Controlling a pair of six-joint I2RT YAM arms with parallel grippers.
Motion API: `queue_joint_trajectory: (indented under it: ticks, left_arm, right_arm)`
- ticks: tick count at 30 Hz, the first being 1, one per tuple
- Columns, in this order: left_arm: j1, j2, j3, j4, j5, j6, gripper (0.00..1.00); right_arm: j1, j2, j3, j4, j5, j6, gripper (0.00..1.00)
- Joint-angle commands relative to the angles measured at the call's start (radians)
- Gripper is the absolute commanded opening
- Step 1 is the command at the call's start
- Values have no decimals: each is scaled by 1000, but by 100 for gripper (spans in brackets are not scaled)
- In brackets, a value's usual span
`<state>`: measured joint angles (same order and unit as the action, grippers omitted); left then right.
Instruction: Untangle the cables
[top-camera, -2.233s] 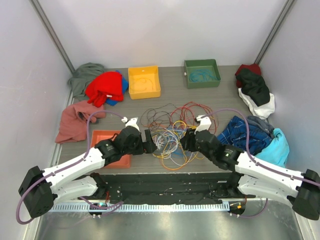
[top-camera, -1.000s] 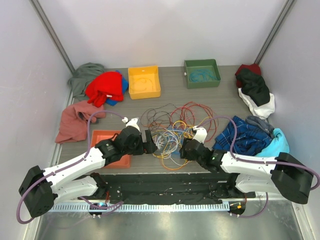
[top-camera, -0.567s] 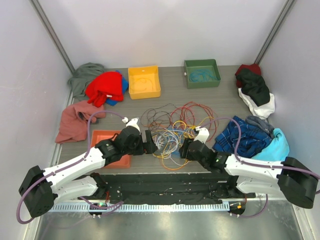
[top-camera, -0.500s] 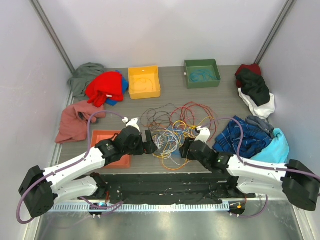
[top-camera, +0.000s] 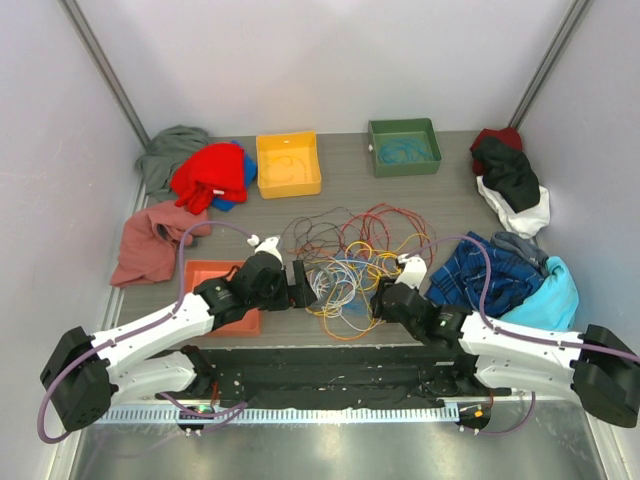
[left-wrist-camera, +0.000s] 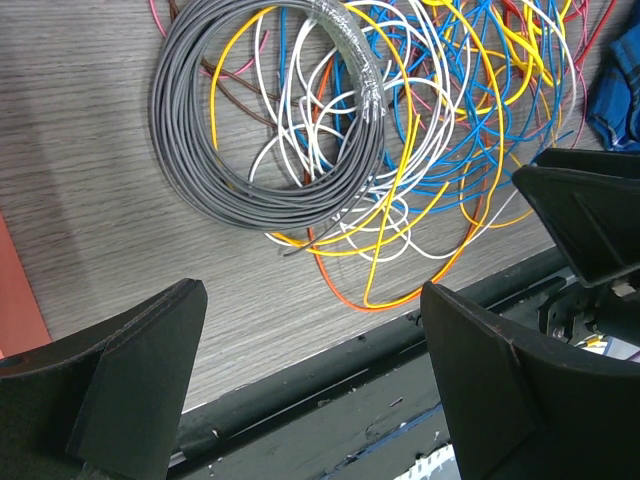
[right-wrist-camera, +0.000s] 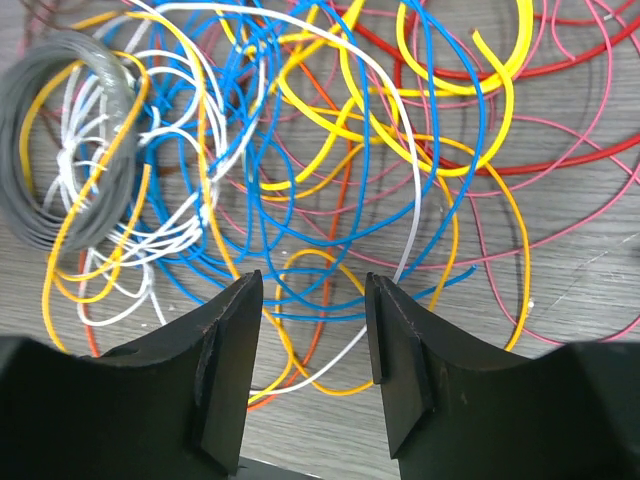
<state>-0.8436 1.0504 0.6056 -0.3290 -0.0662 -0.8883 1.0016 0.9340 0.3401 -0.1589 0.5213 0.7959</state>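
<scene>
While the cables (top-camera: 345, 265) lie tangled mid-bench toward the near edge, top view shows both arms flanking them, probably to pull from 2 sides. Left wrist: left gripper (left-wrist-camera: 310, 300) spread wide, empty, above the grey coil (left-wrist-camera: 180, 130). Right wrist: right gripper (right-wrist-camera: 312, 290) narrowly parted, pinching nothing.

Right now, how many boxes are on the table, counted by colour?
Yellow box: 1
Green box: 1
Orange box: 1
Total: 3
</scene>
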Motion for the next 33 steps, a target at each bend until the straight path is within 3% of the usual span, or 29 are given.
queue_joint_trajectory:
  ticks: [1,13,23,29,33]
  left_arm:
    - [1,-6,6,45,8,-12,93]
    - [1,3,5,48,11,-9,93]
    - [3,8,0,56,17,-12,93]
    - [3,-13,-9,48,9,-12,93]
    - [2,-15,-12,47,6,-14,93]
  right_arm:
    - [6,31,13,22,37,-12,53]
    - [5,143,34,9,49,29,62]
    - [5,164,46,117,114,5,58]
    - [2,227,62,153,128,-12,44]
    - [0,223,56,153,146,-12,28]
